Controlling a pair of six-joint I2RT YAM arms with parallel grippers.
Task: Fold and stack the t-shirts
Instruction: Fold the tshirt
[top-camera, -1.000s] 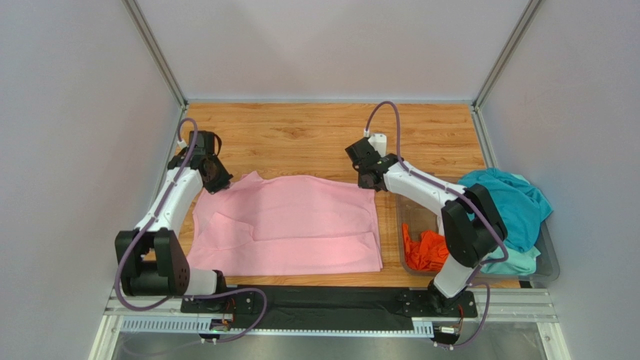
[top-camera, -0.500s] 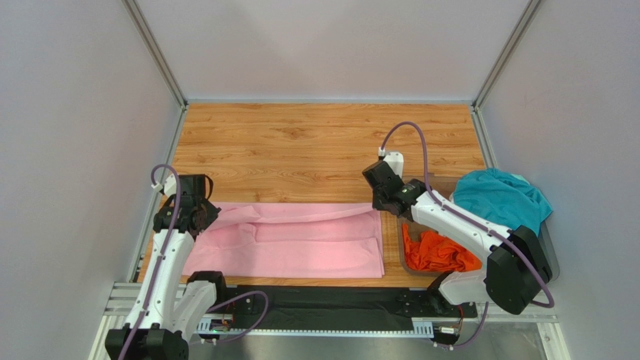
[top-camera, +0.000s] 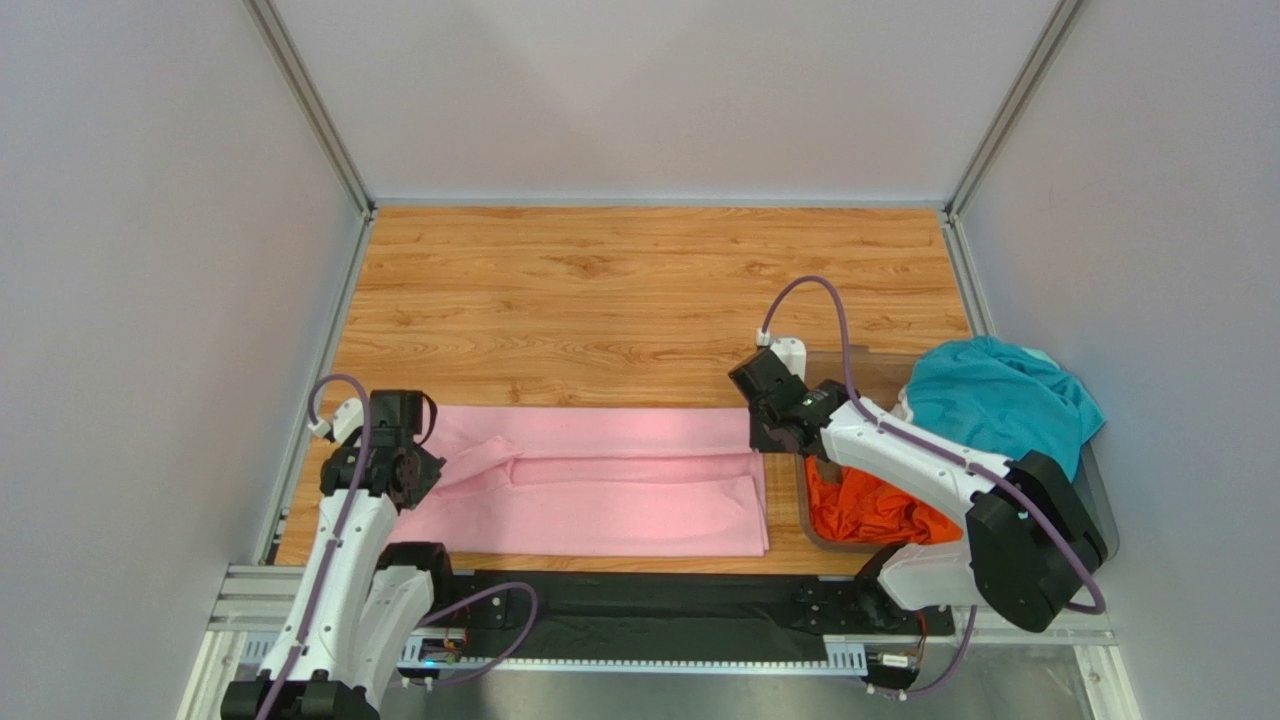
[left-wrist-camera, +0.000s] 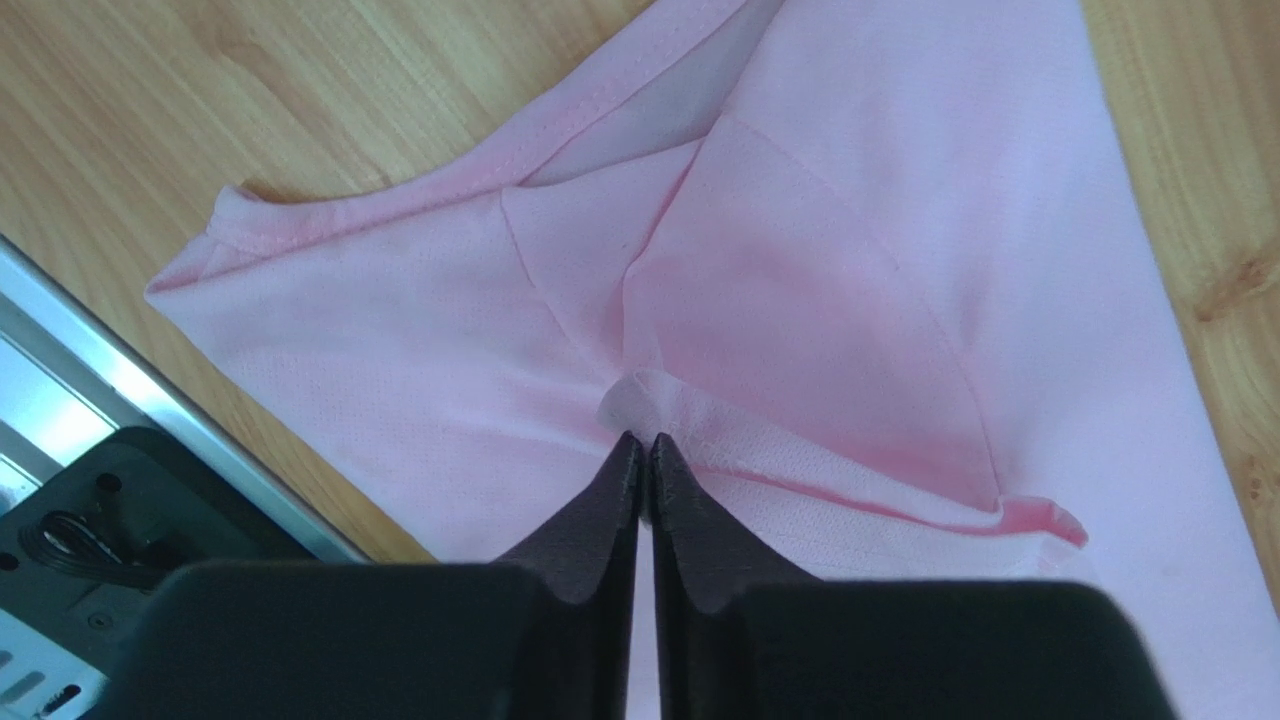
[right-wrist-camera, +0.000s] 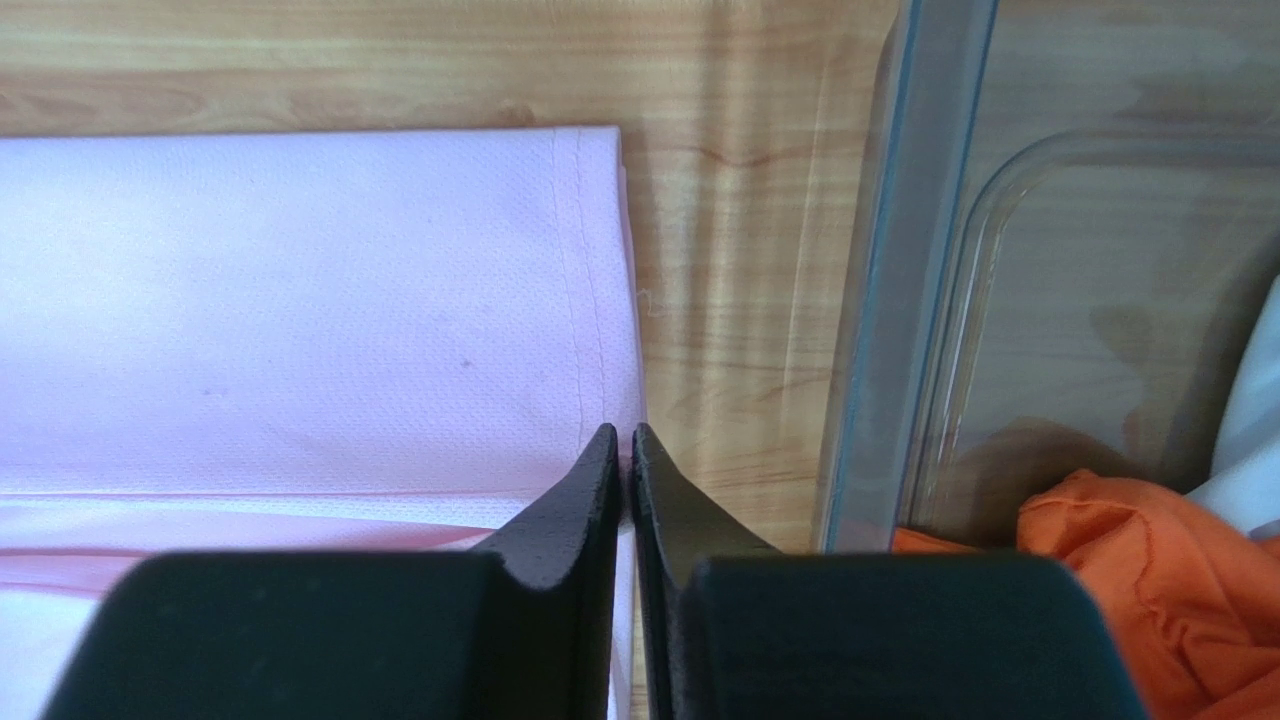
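The light pink t-shirt lies as a long folded band near the table's front edge. My left gripper is at its left end, shut on a pinch of pink cloth by the sleeve. My right gripper is at its right end, shut on the hemmed edge of the upper layer. The upper layer lies flat over the lower one in the right wrist view. The orange t-shirt and the teal t-shirt lie crumpled in the bin. A bit of white cloth shows beside the orange one.
The clear plastic bin stands at the right, its wall close beside my right gripper. A metal rail runs along the table's front edge, just in front of the shirt. Bare wooden table lies beyond the shirt.
Both grippers have drawn the shirt's far edge toward the front of the table, folding it over. The shirt has gone from a wide spread to a narrow band.
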